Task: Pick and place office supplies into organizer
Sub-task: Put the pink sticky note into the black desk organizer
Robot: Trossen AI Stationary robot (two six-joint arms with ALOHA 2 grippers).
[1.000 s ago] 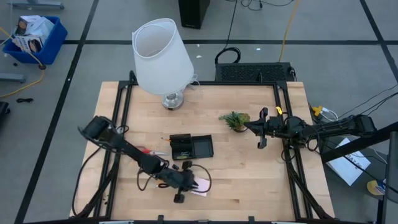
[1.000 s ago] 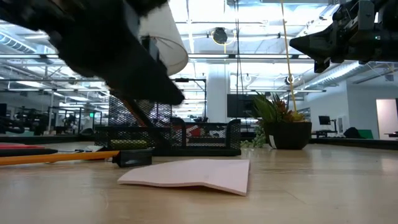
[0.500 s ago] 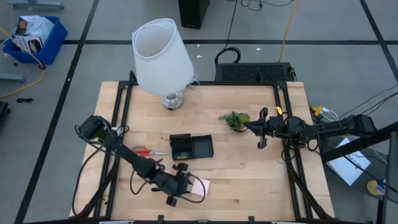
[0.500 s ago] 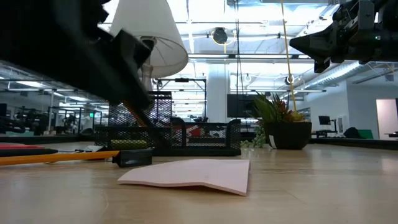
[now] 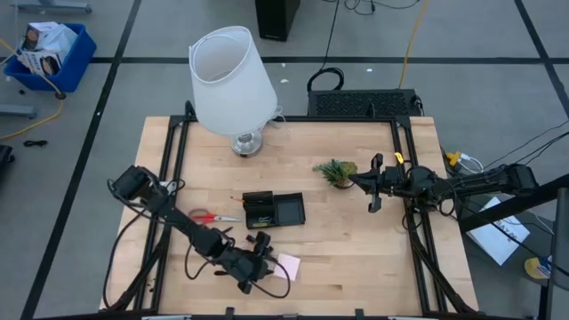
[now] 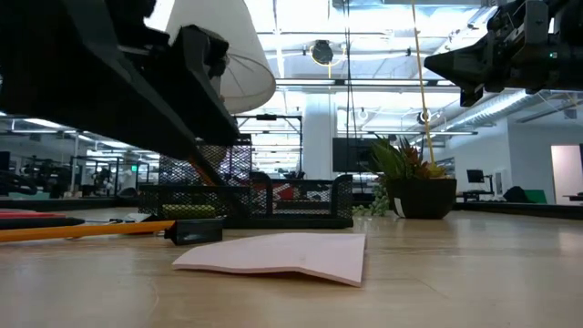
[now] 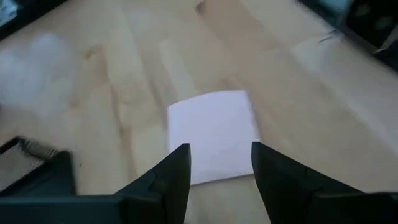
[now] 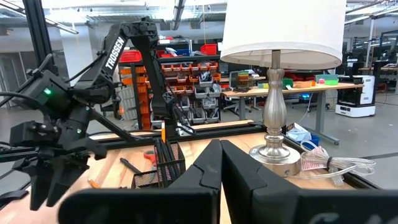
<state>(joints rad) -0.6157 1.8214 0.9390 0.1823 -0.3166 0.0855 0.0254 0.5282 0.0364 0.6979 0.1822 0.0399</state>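
High view: left end effector (image 5: pixel 264 271) low over the table (image 5: pixel 356 240), fingers apart and empty, straddling the near edge of the pink sticky-note pad (image 5: pixel 288 265) lying flat, presumably lined up to pinch it. Organizer (image 5: pixel 274 211) sits just beyond, scissors (image 5: pixel 212 216) left of it. Right end effector (image 5: pixel 374 184) shut, parked near the plant (image 5: pixel 335 171).

organizer (image 6: pixel 255 202) contents unclear through mesh, left arm (image 6: pixel 109 73) cut off by frame edge
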